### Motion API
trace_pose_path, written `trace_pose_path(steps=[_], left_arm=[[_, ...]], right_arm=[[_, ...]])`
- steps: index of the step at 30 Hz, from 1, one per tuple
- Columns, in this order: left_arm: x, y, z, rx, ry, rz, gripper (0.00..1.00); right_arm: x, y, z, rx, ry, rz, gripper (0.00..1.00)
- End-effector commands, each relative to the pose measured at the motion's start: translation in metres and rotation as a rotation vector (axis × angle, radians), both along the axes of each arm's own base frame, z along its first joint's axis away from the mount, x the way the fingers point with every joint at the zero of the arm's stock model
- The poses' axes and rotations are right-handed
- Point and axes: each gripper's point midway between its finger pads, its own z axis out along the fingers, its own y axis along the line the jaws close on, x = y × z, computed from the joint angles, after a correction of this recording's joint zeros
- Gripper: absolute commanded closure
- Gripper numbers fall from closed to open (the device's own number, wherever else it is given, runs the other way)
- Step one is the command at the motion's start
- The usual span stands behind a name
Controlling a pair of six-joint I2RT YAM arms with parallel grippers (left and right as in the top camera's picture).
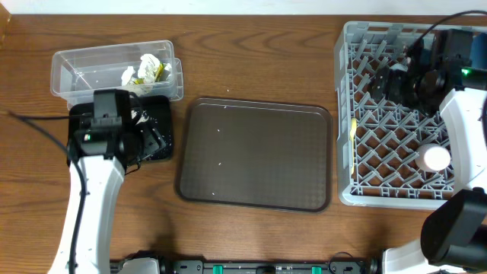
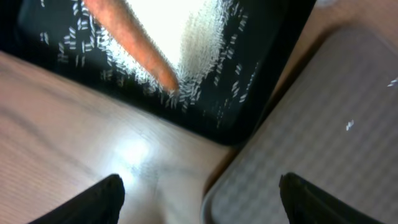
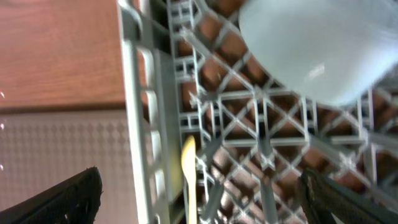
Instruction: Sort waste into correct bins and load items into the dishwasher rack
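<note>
My left gripper [image 1: 149, 141] is open and empty over the black tray [image 1: 162, 114]. In the left wrist view its fingers [image 2: 199, 186] hang above the wood, just off the tray's corner [image 2: 261, 93]. The orange carrot [image 2: 134, 43] lies on white rice [image 2: 199, 37] in that tray. The clear tub [image 1: 84, 68] holds the crumpled tissue [image 1: 147, 61] and the yellow-green wrapper [image 1: 141, 78]. My right gripper [image 1: 383, 81] is open and empty over the grey rack [image 1: 344, 106]. In its wrist view [image 3: 199, 186] I see a light blue dish [image 3: 323, 43] and the yellow spoon [image 3: 188, 168] in the rack [image 3: 140, 93]. The small white cup [image 1: 435, 158] stands in the rack.
The brown serving tray [image 1: 255, 152] lies between the bins and the rack, with a few rice grains on it. Its corner shows in the left wrist view [image 2: 323, 124] and its edge in the right wrist view [image 3: 56, 162]. The spoon [image 1: 353, 129] is at the rack's left wall.
</note>
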Motion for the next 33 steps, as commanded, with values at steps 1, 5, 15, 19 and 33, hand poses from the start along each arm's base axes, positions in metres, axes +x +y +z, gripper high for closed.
trace_pose_path(steps=[1,5,15,19,33], left_arm=[[-0.015,-0.002,-0.005,0.008,0.102,-0.054,0.16],[-0.029,-0.003,-0.003,0.008,0.137,-0.069,0.24],[-0.032,-0.003,0.036,0.059,-0.219,-0.088,0.24],[-0.038,-0.006,0.048,0.078,-0.401,-0.112,0.24],[-0.046,-0.007,0.066,0.1,-0.612,-0.104,0.07]], right_arm=[[-0.01,-0.005,-0.006,0.012,0.048,0.001,0.01],[-0.027,-0.003,-0.011,0.02,0.115,0.015,0.01],[-0.044,-0.004,0.012,-0.057,-0.074,0.012,0.01],[-0.064,-0.004,0.028,-0.116,-0.262,-0.002,0.01],[-0.123,-0.004,0.034,-0.191,-0.407,-0.056,0.01]])
